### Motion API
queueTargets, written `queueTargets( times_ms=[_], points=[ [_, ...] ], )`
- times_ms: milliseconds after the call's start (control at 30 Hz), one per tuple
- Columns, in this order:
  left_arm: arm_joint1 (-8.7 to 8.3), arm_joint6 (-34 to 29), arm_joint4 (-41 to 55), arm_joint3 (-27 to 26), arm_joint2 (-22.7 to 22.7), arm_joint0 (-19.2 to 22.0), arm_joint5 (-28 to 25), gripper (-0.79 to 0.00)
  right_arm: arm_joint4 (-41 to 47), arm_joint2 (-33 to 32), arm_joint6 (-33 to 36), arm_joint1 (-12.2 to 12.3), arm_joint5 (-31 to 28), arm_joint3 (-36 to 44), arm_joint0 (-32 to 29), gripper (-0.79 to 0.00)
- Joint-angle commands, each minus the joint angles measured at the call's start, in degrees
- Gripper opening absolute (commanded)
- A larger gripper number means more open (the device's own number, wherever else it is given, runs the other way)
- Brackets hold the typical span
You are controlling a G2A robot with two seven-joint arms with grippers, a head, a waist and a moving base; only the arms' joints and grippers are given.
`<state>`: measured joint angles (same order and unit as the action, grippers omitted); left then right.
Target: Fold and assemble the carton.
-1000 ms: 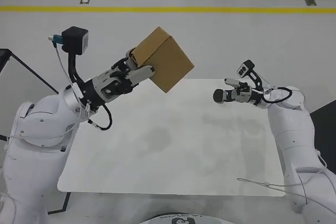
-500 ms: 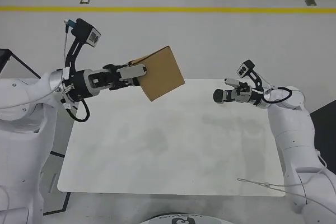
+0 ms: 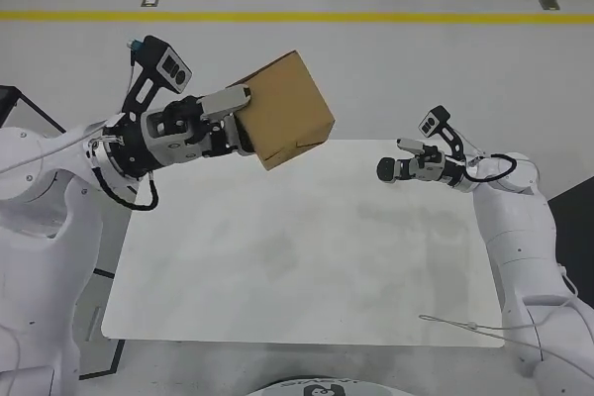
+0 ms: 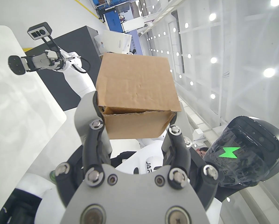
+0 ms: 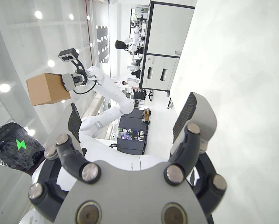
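So my left gripper (image 4: 136, 111) clamps the boxed-up carton (image 3: 287, 104) aloft; my right gripper (image 5: 132, 110) hangs spread, empty. Assembly looks nearly done: next, I'd lower it squarely onto the table (image 3: 307, 257).

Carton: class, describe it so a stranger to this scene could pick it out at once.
Start at the white table. Near its far left corner the left gripper holds the carton in the air, tilted. It is the only brown cardboard box here.

Top camera looks down; both wrist views share the carton (image 4: 137, 87).
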<state>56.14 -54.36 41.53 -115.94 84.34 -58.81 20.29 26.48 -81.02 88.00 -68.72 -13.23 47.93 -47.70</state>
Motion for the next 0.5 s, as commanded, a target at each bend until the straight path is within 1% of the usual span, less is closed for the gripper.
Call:
queueTargets(
  times_ms=[0, 67, 100, 167, 200, 233, 300, 333, 367, 400, 433, 467],
  points=[
    [0.0, 0.0, 0.0, 0.0, 0.0, 0.0, 0.0, -0.785, 0.0, 0.0, 0.0, 0.0, 0.0, 0.0, 0.0, 0.0],
    [0.04, 0.3, 0.43, 0.01, -0.01, -0.15, -0.18, -0.785, 0.0, 0.0, 0.0, 0.0, 0.0, 0.0, 0.0, 0.0],
    [0.21, 1.42, 3.05, 0.17, 0.02, -0.7, -0.34, -0.785, 0.0, 0.0, 0.0, 0.0, 0.0, 0.0, 0.0, 0.0],
    [0.31, 2.04, 7.77, 0.47, 0.34, -0.69, 2.49, -0.785, 0.0, 0.0, 0.0, 0.0, 0.0, 0.0, 0.0, 0.0],
    [0.35, 1.87, 10.68, 1.16, 0.53, -0.54, 4.42, -0.785, 0.0, 0.0, 0.0, 0.0, 0.0, 0.0, 0.0, 0.0],
    [0.37, 1.6, 13.87, 1.95, 0.54, -0.3, 7.41, -0.785, 0.0, 0.0, 0.0, 0.0, 0.0, 0.0, 0.0, 0.0],
    [0.36, 1.12, 17.68, 2.87, 0.82, 0.63, 10.73, -0.785, 0.0, 0.0, 0.0, 0.0, 0.0, 0.0, 0.0, 0.0],
    [0.33, 0.89, 19.97, 3.59, 0.41, 0.66, 14.06, -0.785, 0.0, 0.0, 0.0, 0.0, 0.0, 0.0, 0.0, 0.0],
    [0.23, 0.42, 20.55, 3.34, 0.37, 1.36, 16.06, -0.785, 0.0, 0.0, 0.0, 0.0, 0.0, 0.0, 0.0, 0.0],
    [0.2, 0.05, 21.78, 4.05, 0.15, 1.41, 17.61, -0.785, 0.0, 0.0, 0.0, 0.0, 0.0, 0.0, 0.0, 0.0],
    [0.19, -0.09, 23.94, 4.78, -0.29, 1.28, 20.31, -0.785, 0.0, 0.0, 0.0, 0.0, 0.0, 0.0, 0.0, 0.0],
    [0.12, -0.43, 24.28, 4.27, -0.56, 1.75, 21.81, -0.785, 0.0, 0.0, 0.0, 0.0, 0.0, 0.0, 0.0, 0.0]
  ],
)
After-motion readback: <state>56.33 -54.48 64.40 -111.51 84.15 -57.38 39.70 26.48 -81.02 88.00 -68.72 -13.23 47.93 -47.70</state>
